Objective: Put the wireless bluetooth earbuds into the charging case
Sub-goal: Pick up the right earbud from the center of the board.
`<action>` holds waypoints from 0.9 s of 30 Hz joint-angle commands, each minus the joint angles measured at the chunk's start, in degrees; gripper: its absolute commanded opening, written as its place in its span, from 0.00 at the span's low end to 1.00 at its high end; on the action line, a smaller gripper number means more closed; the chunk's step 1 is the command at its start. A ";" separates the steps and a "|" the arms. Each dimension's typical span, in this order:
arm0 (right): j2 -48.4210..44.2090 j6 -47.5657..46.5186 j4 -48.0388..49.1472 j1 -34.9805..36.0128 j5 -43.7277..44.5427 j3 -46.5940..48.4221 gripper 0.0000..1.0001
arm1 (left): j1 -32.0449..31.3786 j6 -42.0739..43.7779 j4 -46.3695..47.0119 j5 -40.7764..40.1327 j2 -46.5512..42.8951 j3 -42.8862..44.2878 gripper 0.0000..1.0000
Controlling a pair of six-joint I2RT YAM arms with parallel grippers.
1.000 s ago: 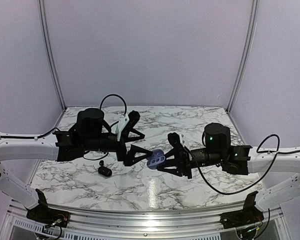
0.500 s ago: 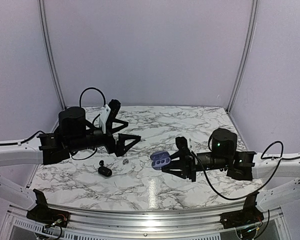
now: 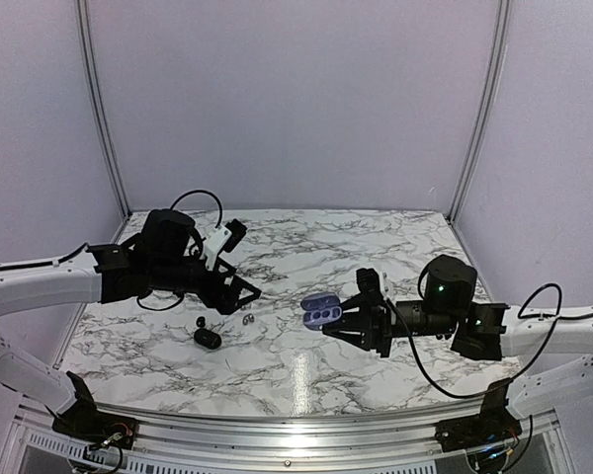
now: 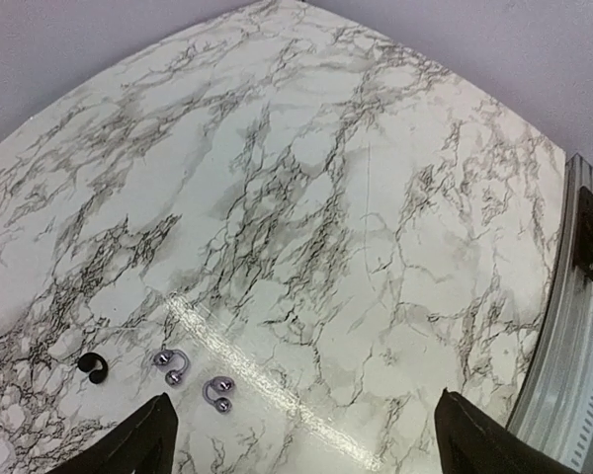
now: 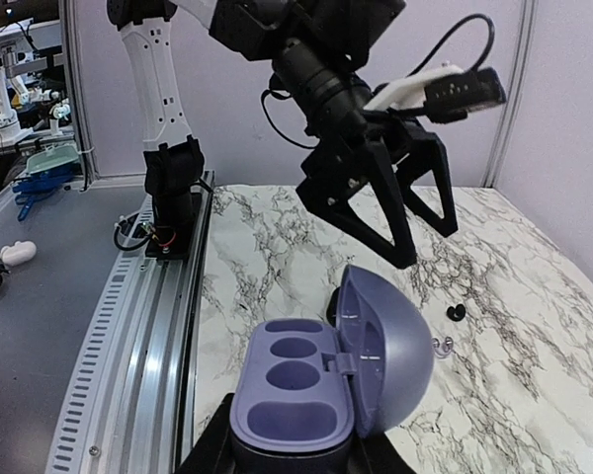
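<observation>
Over the worktop, left of centre, your left gripper hangs spread wide; right gripper clamps the open charging case near the middle. Beneath the left lie silvery earbuds: tiny, rounded, likely to squirt from your pinch.

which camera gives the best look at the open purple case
Right wrist: the charging case fills the foreground, lid up, wells visible and apparently empty. Top external shows it only as a small purple shape above the table. Left wrist does not show it.
</observation>
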 commanded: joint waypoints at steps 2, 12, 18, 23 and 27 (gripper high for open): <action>-2.43 0.18 4.86 -1.77 -1.79 -2.40 0.00 | 1.67 4.67 -13.73 0.30 9.60 8.03 0.89; -3.75 -0.53 6.30 -2.12 -5.40 -4.32 0.00 | 9.98 1.60 -13.54 6.39 20.56 10.23 0.55; -3.05 -0.23 6.46 -2.19 -5.86 -4.14 0.00 | 10.64 2.52 -12.69 7.08 25.73 10.88 0.44; -2.87 0.14 6.46 -2.44 -5.77 -4.22 0.00 | 10.64 2.61 -11.36 8.24 28.36 11.28 0.39; -2.87 0.32 6.22 -2.43 -5.77 -4.22 0.00 | 10.62 2.61 -10.84 8.30 30.09 11.87 0.38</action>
